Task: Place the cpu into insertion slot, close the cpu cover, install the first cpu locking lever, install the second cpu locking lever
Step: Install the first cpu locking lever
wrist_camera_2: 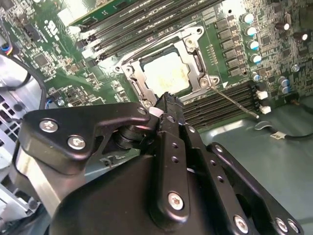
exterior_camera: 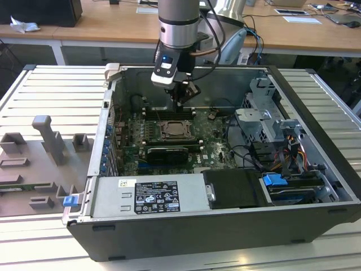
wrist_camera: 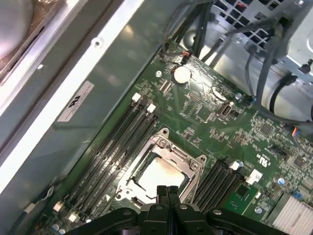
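Observation:
The cpu point(wrist_camera_2: 167, 73) lies flat in the insertion slot point(wrist_camera_2: 131, 84), its pale metal face up. The cpu cover point(wrist_camera_2: 194, 43), a silvery frame, lies down around it. The chip point(wrist_camera: 160, 174) and the frame point(wrist_camera: 168, 152) also show in the first wrist view. A thin lever rod point(wrist_camera_2: 234, 101) sticks out from one socket corner over the black memory slots. My gripper point(wrist_camera: 167, 191) hovers just above the socket's edge, shut with its fingertips pressed together and nothing between them. In the exterior view the gripper point(exterior_camera: 182, 100) hangs above the socket point(exterior_camera: 176, 131), inside the open computer case.
Long black memory slots point(wrist_camera: 110, 152) flank the socket on both sides. The case's metal wall point(exterior_camera: 225, 76) is close behind the arm. A drive cage with cables point(exterior_camera: 271, 127) stands at the exterior view's right, and a power supply point(exterior_camera: 149, 195) sits in front.

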Controlling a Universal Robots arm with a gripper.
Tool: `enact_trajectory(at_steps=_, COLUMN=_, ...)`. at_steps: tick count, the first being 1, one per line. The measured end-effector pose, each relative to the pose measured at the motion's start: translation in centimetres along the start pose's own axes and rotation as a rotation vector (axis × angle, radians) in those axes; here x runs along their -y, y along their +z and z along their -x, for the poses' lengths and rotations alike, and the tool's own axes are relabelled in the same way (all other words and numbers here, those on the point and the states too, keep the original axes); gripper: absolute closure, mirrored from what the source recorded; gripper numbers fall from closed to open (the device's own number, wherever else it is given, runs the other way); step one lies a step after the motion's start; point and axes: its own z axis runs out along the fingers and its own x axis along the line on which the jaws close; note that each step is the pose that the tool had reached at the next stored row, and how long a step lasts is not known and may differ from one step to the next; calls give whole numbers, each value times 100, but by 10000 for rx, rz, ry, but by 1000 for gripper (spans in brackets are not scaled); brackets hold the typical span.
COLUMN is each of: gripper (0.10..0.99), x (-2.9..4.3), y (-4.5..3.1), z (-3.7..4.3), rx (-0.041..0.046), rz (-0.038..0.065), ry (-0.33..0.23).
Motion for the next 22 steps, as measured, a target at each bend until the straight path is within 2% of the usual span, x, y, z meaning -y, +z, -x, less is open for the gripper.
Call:
enact_trajectory(at_steps=7, gripper=980, x=0, y=0, z=0, rx=-35, rz=41, ry=-928)
enact_trajectory(at_steps=16, gripper=980, x=0, y=0, z=0, rx=-65, rz=76, ry=-1698)
enact_trajectory(at_steps=19, gripper=980, x=0, y=0, z=0, rx=-81, rz=95, ry=-2131)
enact_trajectory(at_steps=22, gripper=980, x=0, y=0, z=0, rx=-106, rz=125, ry=-2796)
